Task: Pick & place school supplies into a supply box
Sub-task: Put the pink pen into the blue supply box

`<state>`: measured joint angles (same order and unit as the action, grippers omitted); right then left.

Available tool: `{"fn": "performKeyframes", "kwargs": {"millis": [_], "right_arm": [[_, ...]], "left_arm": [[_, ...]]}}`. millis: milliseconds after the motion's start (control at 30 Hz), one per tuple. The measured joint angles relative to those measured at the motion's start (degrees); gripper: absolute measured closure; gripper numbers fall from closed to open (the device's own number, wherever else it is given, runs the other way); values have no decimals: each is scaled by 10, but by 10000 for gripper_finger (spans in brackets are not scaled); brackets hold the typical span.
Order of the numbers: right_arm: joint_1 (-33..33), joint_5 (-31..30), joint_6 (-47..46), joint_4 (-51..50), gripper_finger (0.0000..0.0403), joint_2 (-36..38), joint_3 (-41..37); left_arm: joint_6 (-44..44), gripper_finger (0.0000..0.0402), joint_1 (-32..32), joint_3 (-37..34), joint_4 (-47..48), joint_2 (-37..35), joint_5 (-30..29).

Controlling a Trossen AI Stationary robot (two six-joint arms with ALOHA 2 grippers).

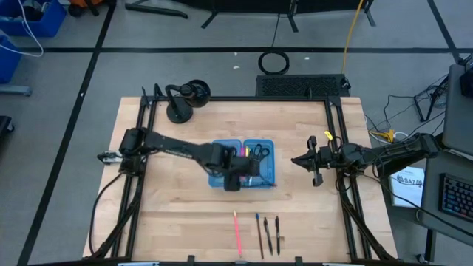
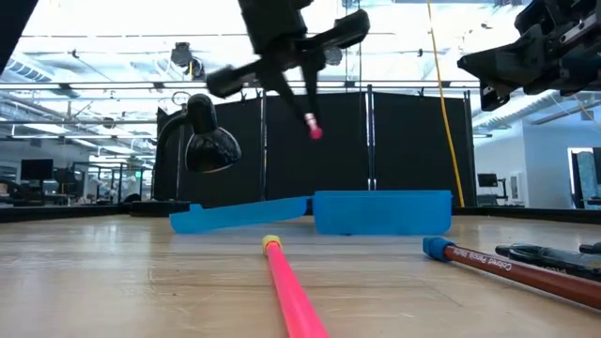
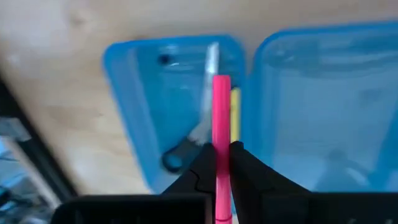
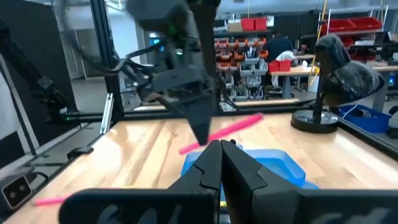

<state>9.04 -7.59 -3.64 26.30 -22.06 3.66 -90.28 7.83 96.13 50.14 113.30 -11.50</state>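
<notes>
The supply box [image 1: 244, 164] lies open mid-table, a translucent blue case with two halves side by side. Black-handled scissors [image 3: 185, 152] and a yellow pencil [image 3: 235, 112] lie in one half. My left gripper [image 3: 221, 149] hovers over the box, shut on a pink marker [image 3: 221, 106]. Another pink marker [image 1: 238, 233] and several pens [image 1: 269, 235] lie in a row near the table's front edge. At the table's right edge my right gripper [image 1: 295, 160] waits, shut and holding nothing. My left gripper pinches the pink marker's shaft [image 3: 221, 140] between its two fingers, coming from above and pointing steeply down. The fingers lie across the marker, which sticks out slanted on both sides [image 4: 239, 124]. It hangs in the air, clear of the box [image 2: 380, 211].
A black desk lamp [image 1: 185, 100] stands at the table's far left corner. Black frame rails [image 1: 336, 148] run along the left and right sides. Bare wood lies between the box and the row of pens.
</notes>
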Motion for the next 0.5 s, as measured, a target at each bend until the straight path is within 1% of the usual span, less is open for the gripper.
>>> {"fn": "performKeyframes", "kwargs": {"millis": [233, 300, 400, 500], "right_arm": [[0, -3, 3, 4, 403, 0, -5], [0, -3, 3, 5, 403, 0, -5], [0, -2, 3, 1, 403, -1, -6], [0, -2, 2, -1, 403, -6, -6]], "left_arm": [[-116, 376, -50, 1, -66, 7, 75], [-137, 376, -60, 1, -76, 13, 93], [-164, 376, -74, 1, -89, 30, 142], [-178, 376, -85, 1, -103, 53, 147]]}}
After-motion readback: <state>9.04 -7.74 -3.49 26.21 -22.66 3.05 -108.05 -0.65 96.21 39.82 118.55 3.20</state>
